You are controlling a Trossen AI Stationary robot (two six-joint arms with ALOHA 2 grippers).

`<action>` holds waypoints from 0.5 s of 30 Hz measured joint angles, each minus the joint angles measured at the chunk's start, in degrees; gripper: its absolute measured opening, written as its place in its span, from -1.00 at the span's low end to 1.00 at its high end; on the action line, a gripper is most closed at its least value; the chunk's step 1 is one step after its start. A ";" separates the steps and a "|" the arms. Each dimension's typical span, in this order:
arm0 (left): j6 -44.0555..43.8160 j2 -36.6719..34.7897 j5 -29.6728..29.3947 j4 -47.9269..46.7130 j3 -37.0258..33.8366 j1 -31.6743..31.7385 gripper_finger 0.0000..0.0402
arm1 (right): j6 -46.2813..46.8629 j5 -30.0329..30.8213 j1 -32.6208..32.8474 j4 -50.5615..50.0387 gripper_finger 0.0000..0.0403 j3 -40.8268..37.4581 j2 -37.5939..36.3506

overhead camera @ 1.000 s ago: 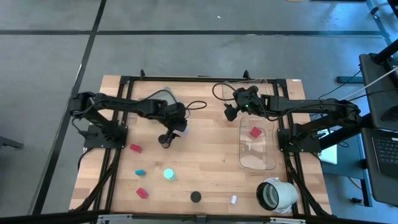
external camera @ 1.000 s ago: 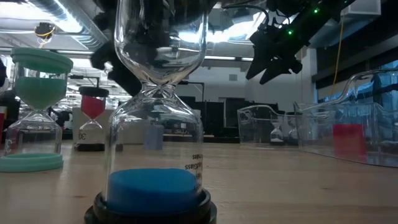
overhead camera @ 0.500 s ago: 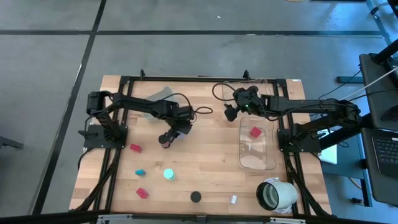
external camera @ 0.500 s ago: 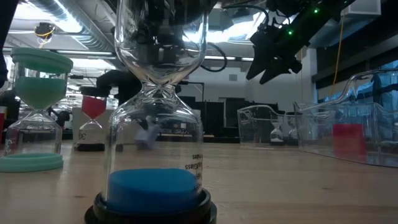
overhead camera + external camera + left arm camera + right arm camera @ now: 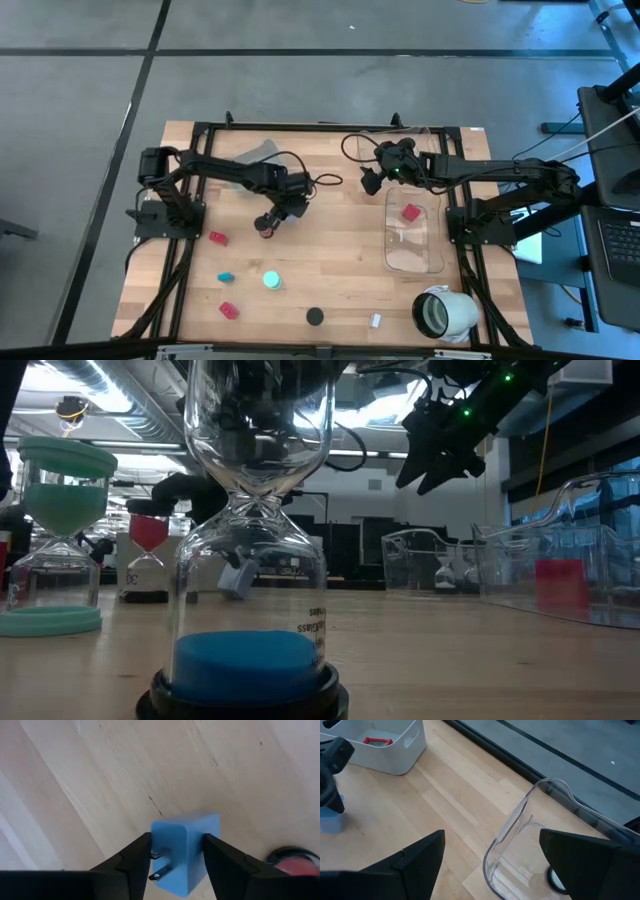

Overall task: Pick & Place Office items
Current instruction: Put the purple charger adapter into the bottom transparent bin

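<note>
Reaching from the left edge toward the middle of the tabletop (image 5: 330, 250), the left arm bends its wrist down so that the left pincer (image 5: 268, 224) points at the wood. Its two dark fingers (image 5: 131, 862) are clenched on a blue plug adapter (image 5: 185, 851), one finger on each flat side, the metal prongs showing between them. In the low view the adapter (image 5: 238, 577) hangs tilted just above the wood, seen through a blue hourglass (image 5: 252, 560) standing close to the camera. A red-topped round piece (image 5: 295, 865) lies on the wood just beside the held adapter.

The right arm stretches in from the right edge, and the right pincer (image 5: 371, 182) hovers raised near the back of the tabletop, its fingers spread apart and holding nothing. It is just beside the far end of a clear tray (image 5: 432, 262), in which a red block (image 5: 410, 212) lies.

Loose on the front half of the wood lie a red block (image 5: 218, 238), a teal bit (image 5: 226, 276), a teal hourglass (image 5: 272, 281), another red piece (image 5: 229, 310), a black cap (image 5: 315, 316) and a white bit (image 5: 376, 321).
</note>
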 joint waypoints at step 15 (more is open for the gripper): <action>1.55 -5.05 -4.75 1.57 -0.27 -2.05 -0.28 | -0.05 0.00 0.00 0.00 0.62 0.00 0.00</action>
